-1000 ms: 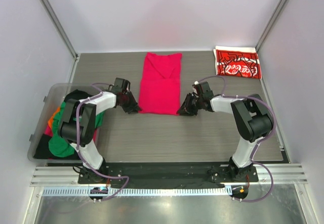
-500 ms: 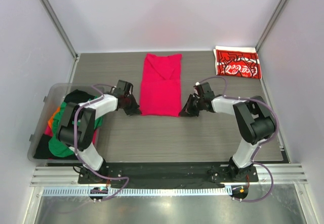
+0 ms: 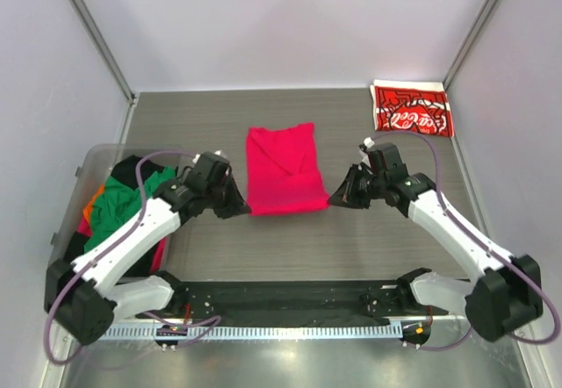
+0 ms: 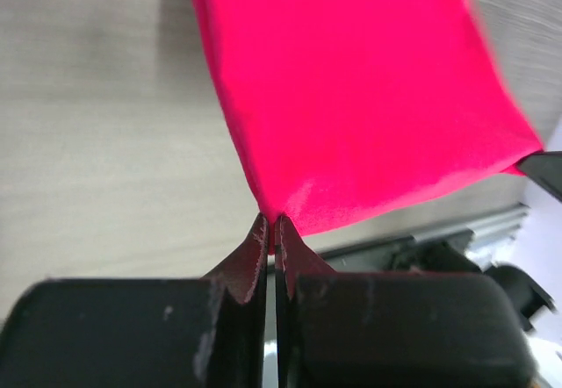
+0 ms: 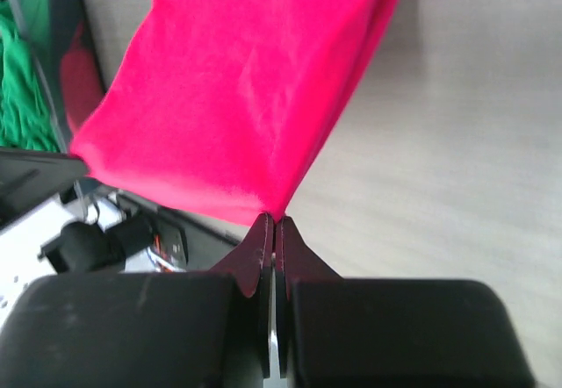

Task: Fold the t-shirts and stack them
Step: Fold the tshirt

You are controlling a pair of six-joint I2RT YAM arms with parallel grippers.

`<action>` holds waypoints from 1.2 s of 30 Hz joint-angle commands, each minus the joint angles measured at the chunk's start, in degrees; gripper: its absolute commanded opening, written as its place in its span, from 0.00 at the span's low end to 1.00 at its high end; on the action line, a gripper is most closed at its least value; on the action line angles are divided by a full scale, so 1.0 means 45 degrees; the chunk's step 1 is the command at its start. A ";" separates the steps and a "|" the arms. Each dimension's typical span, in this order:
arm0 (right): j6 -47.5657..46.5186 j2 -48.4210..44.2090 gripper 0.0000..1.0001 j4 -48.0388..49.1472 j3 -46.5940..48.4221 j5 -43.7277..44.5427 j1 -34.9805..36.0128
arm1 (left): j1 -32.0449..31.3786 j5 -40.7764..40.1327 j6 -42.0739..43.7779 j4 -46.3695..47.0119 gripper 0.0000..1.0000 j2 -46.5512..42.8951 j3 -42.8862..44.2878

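Observation:
The crimson-pink t-shirt lies folded lengthwise at the table's middle, its near end raised off the surface. My left gripper is shut on its near left corner. My right gripper is shut on its near right corner. The cloth stretches between the two grippers and sags a little. The red Coca-Cola t-shirt lies folded at the far right corner. Green, black and orange t-shirts sit in the bin at the left.
A clear plastic bin stands at the left edge beside the left arm. White walls close the table on three sides. A black rail runs along the near edge.
Both grippers have pulled toward the near edge and lifted the crimson-pink t-shirt's near end. The shirt has slid nearer and now looks shorter. Both elbows have swung outward.

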 commanded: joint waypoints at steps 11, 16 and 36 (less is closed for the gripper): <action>-0.0437 -0.0780 0.01 -0.4134 0.3441 0.1636 0.0239 | -0.0222 -0.1929 0.0000 -0.3899 0.00 -0.1225 0.2620; -0.1004 0.0704 0.01 -0.4134 0.4770 0.2164 0.0180 | 0.0071 -0.1911 0.0527 -0.3510 0.00 0.0392 0.3848; -0.3016 0.7599 0.01 -0.3880 1.0160 0.2107 -0.1538 | 0.2531 -0.0387 0.2442 -0.2825 0.00 0.6705 0.8889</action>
